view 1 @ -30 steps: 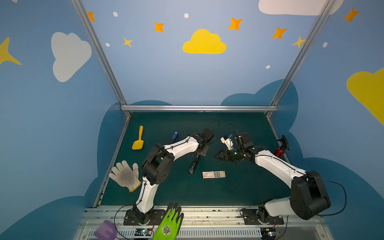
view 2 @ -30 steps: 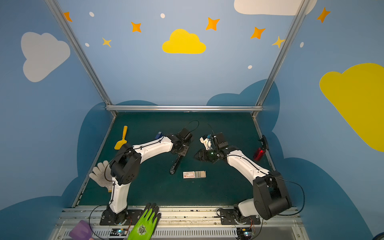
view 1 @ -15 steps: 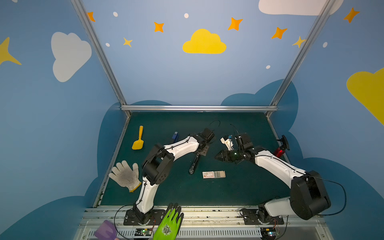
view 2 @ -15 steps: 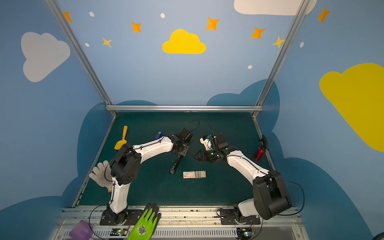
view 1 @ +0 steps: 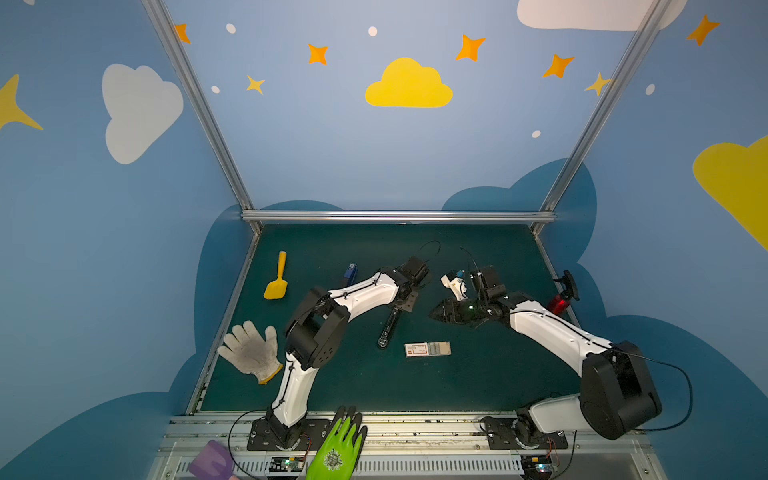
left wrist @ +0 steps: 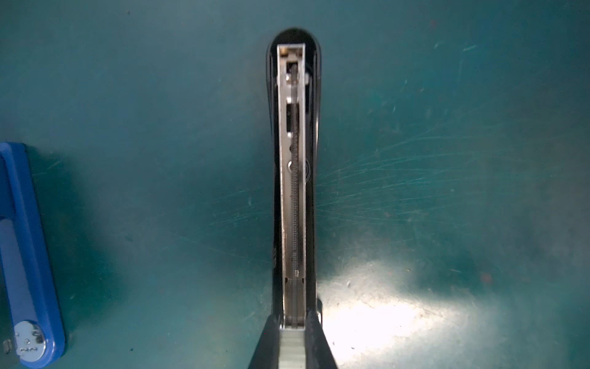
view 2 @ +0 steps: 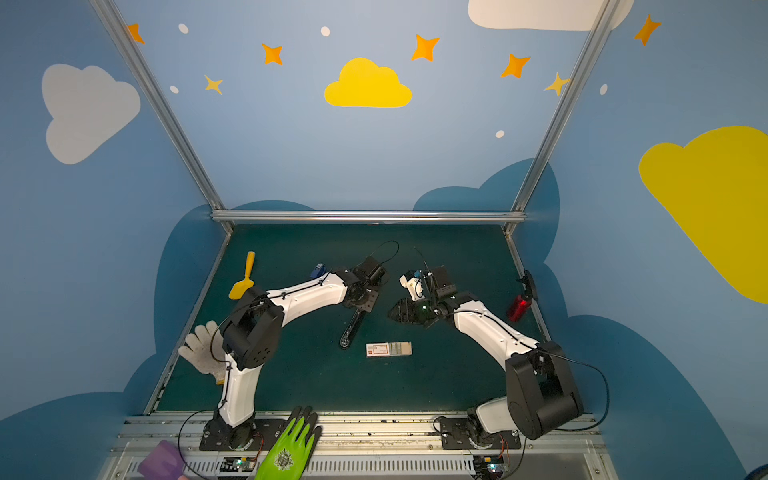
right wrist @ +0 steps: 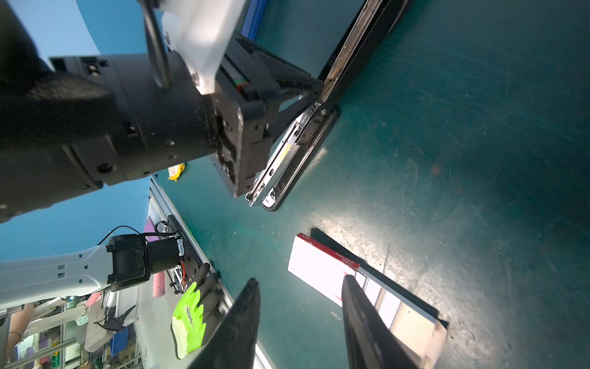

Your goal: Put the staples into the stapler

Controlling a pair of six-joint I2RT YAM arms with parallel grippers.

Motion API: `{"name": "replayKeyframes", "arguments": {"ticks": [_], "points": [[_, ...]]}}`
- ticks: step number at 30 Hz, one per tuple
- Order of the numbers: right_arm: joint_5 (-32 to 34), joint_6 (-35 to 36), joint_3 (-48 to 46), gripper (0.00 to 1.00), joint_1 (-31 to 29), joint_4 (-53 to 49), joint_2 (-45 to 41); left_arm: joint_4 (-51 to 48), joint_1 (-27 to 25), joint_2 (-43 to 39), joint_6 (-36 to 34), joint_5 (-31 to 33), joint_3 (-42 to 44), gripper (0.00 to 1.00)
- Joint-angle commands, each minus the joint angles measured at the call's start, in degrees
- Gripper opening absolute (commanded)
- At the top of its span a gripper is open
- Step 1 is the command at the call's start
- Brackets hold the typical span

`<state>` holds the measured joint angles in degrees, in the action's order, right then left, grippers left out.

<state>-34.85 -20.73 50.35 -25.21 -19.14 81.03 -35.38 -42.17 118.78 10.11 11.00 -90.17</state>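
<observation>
The black stapler (view 1: pixel 388 328) lies swung open on the green mat, in both top views (view 2: pixel 351 330). My left gripper (view 1: pixel 402 305) is shut on its metal magazine rail near the hinge. The left wrist view looks down the open channel (left wrist: pixel 292 179), with a spring inside and my left gripper (left wrist: pixel 293 319) clamped on its near end. The staples box (view 1: pixel 428 349), white with a red label, lies right of the stapler with its tray slid half out, showing grey strips. My right gripper (right wrist: pixel 300 279) hangs open and empty above the mat, close to the box (right wrist: pixel 322 265).
A blue stapler (view 1: pixel 350 272) and a yellow scoop (view 1: pixel 276 282) lie at the back left. A white glove (view 1: pixel 251 351) rests on the left edge. A green glove (view 1: pixel 336 444) lies on the front rail. A red and black tool (view 1: pixel 561 297) stands at the right edge.
</observation>
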Motion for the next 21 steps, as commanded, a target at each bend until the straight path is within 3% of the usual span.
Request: {"name": "replayKeyframes", "arguments": {"ticks": [1,21], "points": [[-0.48,0.43,0.37,0.43,0.17,-0.51,-0.35,-0.4,-0.19,1.02,0.44,0.07,0.02,0.15],[-0.57,0.25,0.23,0.43,0.28,-0.23,-0.16,-0.57,-0.5,-0.73,1.57,0.41,1.64,0.16]]}}
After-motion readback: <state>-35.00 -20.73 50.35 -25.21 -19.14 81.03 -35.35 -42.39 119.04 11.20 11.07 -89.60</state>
